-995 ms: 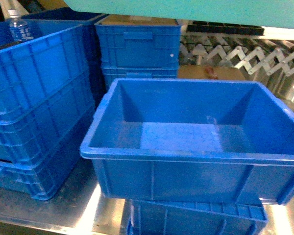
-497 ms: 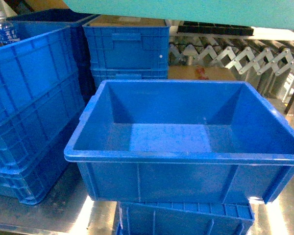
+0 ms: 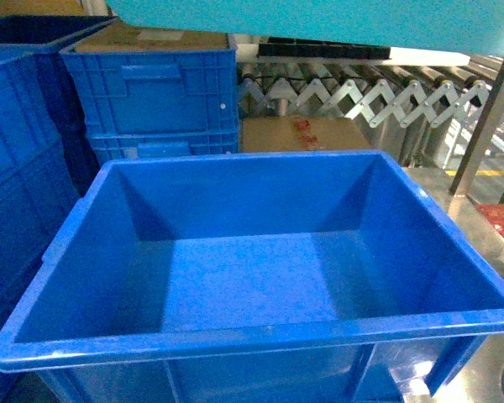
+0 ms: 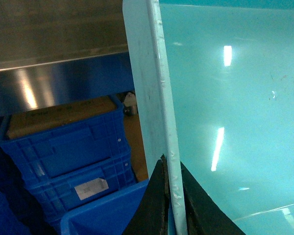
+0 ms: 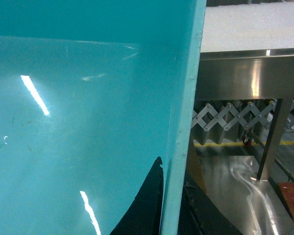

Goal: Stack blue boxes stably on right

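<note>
Nearest, head view: 1 open dark blue tub (image 3: 252, 285), rectangular, smooth tapered walls, thick rolled rim, matte floor with light scuffs; it fills the lower frame.

Above it, along the top edge of that view: underside of the turquoise tub (image 3: 319, 21), light blue-green smooth plastic, held up in the air by both arms.

Left gripper (image 4: 170, 205): 2 black fingers pinched on either side of the turquoise tub's thin flat rim, which shows pale, chipped and scratched; glossy tub wall to the right with streaks of reflected light.

Right gripper (image 5: 169, 205): 2 black fingers likewise clamped across the opposite rim, with the glossy inner wall to the left.

Behind, left: ribbed blue crates (image 3: 155, 101), 2 stacked, moulded grid walls, recessed handle slots; the upper one holds a brown cardboard piece (image 3: 151, 39). A white label (image 4: 90, 187) sits on the lower crate in the left wrist view. More ribbed crates (image 3: 17, 168) stand at far left, partly cut off.

Behind, centre: cardboard box (image 3: 302, 134) with a red mark.

Farthest: expandable roller conveyor (image 3: 378, 88), grey metal scissor frame, beside a stainless steel table leg (image 3: 483, 122) and a reflective steel floor plate (image 5: 235, 196).
</note>
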Available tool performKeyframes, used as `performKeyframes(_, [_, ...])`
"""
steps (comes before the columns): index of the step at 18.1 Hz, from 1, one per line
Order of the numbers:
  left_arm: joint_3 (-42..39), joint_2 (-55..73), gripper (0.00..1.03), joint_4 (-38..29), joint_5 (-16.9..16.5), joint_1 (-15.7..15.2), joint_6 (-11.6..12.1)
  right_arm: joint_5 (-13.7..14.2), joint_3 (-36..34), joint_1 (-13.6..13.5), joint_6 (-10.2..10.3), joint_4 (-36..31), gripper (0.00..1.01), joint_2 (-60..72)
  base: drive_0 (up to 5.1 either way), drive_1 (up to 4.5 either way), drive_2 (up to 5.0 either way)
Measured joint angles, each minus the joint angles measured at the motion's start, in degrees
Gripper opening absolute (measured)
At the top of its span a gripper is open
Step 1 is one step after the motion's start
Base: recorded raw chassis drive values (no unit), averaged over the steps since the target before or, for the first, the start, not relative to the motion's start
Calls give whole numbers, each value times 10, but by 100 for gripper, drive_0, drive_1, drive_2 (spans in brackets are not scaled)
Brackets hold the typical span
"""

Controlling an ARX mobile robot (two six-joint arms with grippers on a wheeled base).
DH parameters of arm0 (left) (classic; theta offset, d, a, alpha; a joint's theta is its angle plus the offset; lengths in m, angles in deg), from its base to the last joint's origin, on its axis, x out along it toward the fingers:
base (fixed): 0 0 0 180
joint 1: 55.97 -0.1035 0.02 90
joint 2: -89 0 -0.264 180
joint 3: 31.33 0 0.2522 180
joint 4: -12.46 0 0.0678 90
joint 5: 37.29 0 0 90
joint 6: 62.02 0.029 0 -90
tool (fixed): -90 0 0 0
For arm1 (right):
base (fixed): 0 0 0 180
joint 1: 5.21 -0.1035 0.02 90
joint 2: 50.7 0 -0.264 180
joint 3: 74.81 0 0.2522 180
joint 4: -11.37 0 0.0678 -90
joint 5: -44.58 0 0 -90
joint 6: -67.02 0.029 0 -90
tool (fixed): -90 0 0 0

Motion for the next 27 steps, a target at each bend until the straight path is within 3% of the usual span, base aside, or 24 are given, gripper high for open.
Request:
performKeyframes(5, [0,-4,2,-1,-1,0,0,0,0,0,0,-1,7,-6,4,349,-342])
performKeyframes(23, [0,-2,2,-2,-1,-1,0,-1,0,0,0,-4,7,-1,60,60,60])
performKeyframes(27, [-8,-3,2,57,16,5,-5,-7,-17,-1,2,50,7,0,0,0,0])
